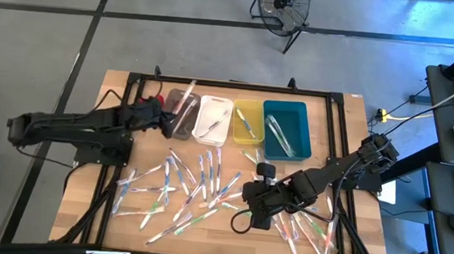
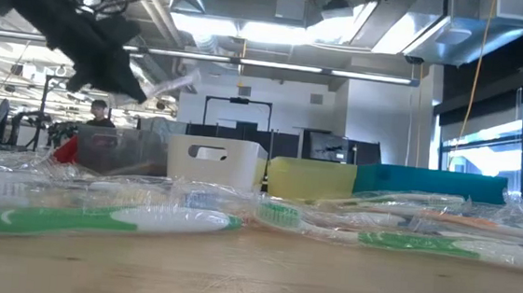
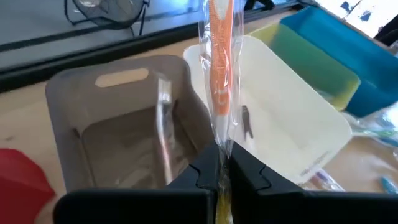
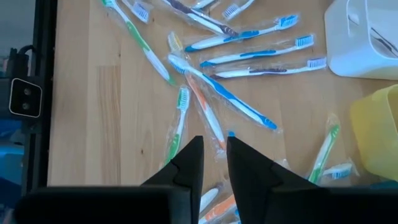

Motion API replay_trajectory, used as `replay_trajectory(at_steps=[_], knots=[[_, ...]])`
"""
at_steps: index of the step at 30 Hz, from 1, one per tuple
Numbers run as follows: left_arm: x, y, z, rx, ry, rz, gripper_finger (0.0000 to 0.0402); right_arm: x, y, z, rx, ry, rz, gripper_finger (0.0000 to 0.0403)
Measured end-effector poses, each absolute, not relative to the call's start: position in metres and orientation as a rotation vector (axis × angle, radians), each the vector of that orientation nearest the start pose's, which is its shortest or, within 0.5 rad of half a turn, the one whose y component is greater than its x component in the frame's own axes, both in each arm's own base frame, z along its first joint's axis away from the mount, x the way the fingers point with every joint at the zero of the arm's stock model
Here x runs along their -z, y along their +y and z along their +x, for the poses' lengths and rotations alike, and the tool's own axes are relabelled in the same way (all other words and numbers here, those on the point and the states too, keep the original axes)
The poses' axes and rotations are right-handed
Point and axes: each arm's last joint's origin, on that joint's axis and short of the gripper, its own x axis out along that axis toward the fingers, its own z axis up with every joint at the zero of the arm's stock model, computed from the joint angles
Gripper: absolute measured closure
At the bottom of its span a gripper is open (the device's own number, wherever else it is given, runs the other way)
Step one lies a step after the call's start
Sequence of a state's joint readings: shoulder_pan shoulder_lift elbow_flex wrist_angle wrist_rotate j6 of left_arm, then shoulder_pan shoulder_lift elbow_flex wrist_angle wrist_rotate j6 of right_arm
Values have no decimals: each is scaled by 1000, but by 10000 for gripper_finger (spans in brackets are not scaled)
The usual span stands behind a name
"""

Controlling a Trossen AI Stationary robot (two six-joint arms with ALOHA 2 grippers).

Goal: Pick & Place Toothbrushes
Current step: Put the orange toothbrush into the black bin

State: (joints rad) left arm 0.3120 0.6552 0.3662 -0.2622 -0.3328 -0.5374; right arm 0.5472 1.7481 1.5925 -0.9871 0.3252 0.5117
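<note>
Many wrapped toothbrushes [image 1: 190, 181] lie loose on the wooden table, also in the low view [image 2: 97, 218] and the right wrist view [image 4: 230, 93]. My left gripper [image 1: 170, 122] is by the grey bin [image 3: 124, 137], shut on one orange wrapped toothbrush [image 3: 219, 62]. That toothbrush sticks out over the grey bin and past its far wall. My right gripper [image 4: 214, 158] hangs over the loose toothbrushes at the table's near right, its fingers a narrow gap apart with nothing between them. My left gripper pinches the orange toothbrush's wrapped near end [image 3: 219, 152] between its two fingers. The fingers come from the table's left, slanting down, and the toothbrush runs on ahead along them. It is lifted clear of the table and bins.
A yellow bin [image 1: 248, 120] and a teal bin [image 1: 286, 130] stand right of the white one at the table's far side, each with toothbrushes inside. A small red object [image 3: 18, 180] lies left of the grey bin. A black frame [image 1: 339, 152] rims the table.
</note>
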Motion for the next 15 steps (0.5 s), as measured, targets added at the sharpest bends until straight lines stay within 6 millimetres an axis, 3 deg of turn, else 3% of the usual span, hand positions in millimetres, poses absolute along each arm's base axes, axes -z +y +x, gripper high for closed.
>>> replay_trajectory(at_steps=[10, 15], knots=[[-162, 71, 126, -809, 467, -589, 395, -298, 178, 311, 58, 1039, -38, 351], [-157, 77, 130, -763, 491, -614, 395, -298, 178, 311, 57, 1036, -37, 358]])
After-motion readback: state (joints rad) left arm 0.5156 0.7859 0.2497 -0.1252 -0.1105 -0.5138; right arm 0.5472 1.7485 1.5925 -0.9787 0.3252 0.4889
